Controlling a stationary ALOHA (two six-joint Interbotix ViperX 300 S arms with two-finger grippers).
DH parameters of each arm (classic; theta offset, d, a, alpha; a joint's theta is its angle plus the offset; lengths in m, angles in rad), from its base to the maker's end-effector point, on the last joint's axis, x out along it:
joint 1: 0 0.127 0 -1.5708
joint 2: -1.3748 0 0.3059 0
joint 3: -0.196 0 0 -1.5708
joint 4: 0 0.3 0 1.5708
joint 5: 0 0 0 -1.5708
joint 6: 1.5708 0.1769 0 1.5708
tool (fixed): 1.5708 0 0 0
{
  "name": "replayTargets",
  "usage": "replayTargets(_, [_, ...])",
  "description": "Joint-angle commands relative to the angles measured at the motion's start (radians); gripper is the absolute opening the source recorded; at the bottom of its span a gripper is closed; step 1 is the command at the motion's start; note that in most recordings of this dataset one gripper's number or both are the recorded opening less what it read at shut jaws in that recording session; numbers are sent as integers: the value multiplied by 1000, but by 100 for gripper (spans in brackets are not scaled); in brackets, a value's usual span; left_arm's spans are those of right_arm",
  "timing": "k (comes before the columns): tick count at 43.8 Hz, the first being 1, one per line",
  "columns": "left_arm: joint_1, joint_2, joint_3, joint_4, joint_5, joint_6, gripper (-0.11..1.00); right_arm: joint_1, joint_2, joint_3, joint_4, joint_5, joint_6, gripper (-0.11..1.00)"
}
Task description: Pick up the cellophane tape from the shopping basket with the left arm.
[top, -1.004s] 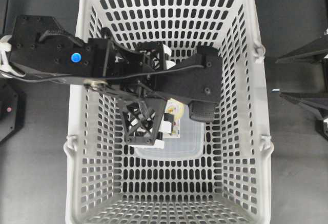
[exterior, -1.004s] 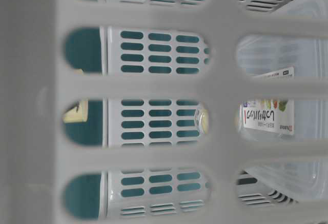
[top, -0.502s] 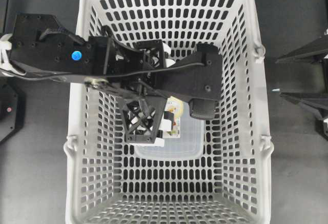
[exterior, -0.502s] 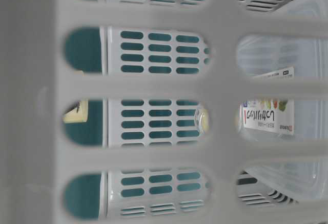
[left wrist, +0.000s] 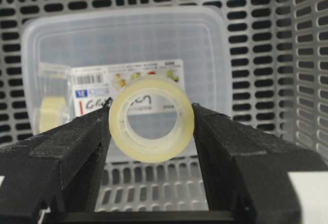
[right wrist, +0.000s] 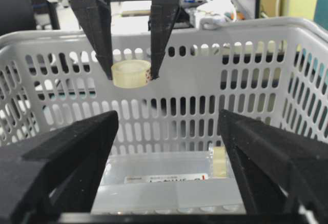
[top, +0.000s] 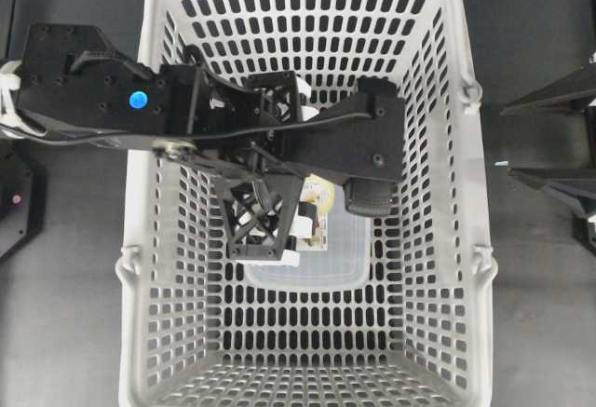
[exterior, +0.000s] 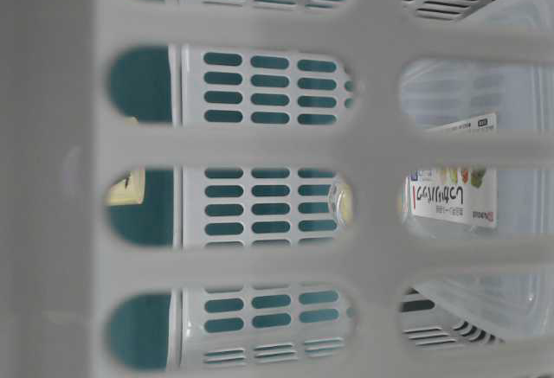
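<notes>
Left gripper (left wrist: 151,124) clamped on tape roll (left wrist: 151,118), fingers pressing roll's two sides, hole facing wrist camera. Roll (right wrist: 131,74) hung lifted clear of basket floor, near far wall in right wrist view. Clear plastic box (left wrist: 123,55) with printed label lay on floor of basket (top: 466,239) below. Left arm (top: 138,102) reached in over left rim. Right gripper (right wrist: 169,131) spread wide, holding nothing, outside basket.
</notes>
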Motion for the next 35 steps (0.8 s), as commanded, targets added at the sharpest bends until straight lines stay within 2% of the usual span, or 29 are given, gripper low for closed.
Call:
replayTargets(1, [-2, -17, -34, 3, -3, 2, 50, -2, 5, -15, 5, -6, 2, 76])
replayTargets(16, [-2, -18, -34, 5, -2, 2, 50, 0, 3, -8, 5, -11, 3, 76])
replayTargets(24, [-2, -15, -38, 3, 61, 2, 50, 0, -6, -6, 5, -9, 15, 76])
replayTargets(35, [-3, -14, -40, 5, 63, 2, 50, 0, -15, 0, 5, -9, 23, 76])
